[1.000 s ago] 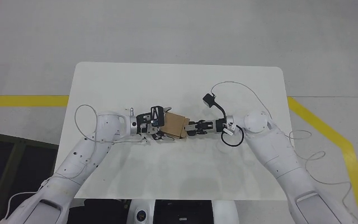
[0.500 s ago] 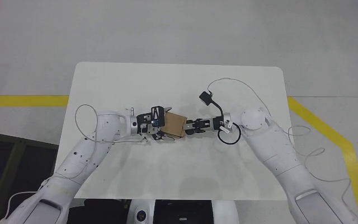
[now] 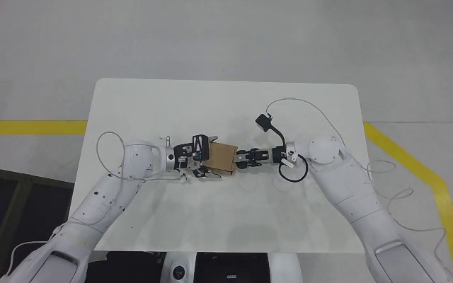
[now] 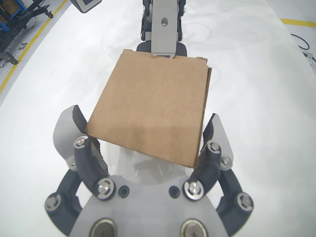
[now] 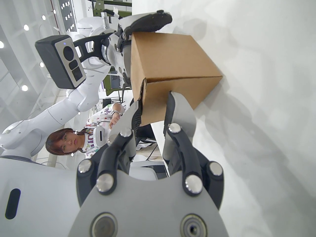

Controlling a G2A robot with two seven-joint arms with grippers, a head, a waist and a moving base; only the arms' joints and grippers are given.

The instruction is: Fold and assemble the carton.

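the carton (image 3: 224, 157) sat near the middle of the worktop (image 3: 226, 106), between the two arms and well apart from all four edges. it was a plain brown box with its top panel tilted. in the right wrist view one long lower edge of the carton (image 5: 172, 57) lay at the white surface, though whether it truly rested there could not be told.

the left gripper (image 3: 200, 161) met it from the side of the worktop's left edge. in the left wrist view the left gripper (image 4: 144, 122) had its fingers spread to the width of the carton (image 4: 150, 104), with the dark pads (image 4: 206, 130) at its two side edges. layered cardboard edges showed along one side of that panel.

the right gripper (image 3: 241, 160) came from the side of the right edge. in its own view the right gripper (image 5: 154, 104) was part open at the carton's end wall, one finger on the outer face and the other behind the panel's edge, where a seam stood slightly apart.

a wide stretch of worktop ran from the carton to the far edge, and another to the near edge. a thin grey cable (image 3: 306, 106) arced above the far right part of the worktop, and another loop of cable (image 3: 105, 145) hung near the left edge.
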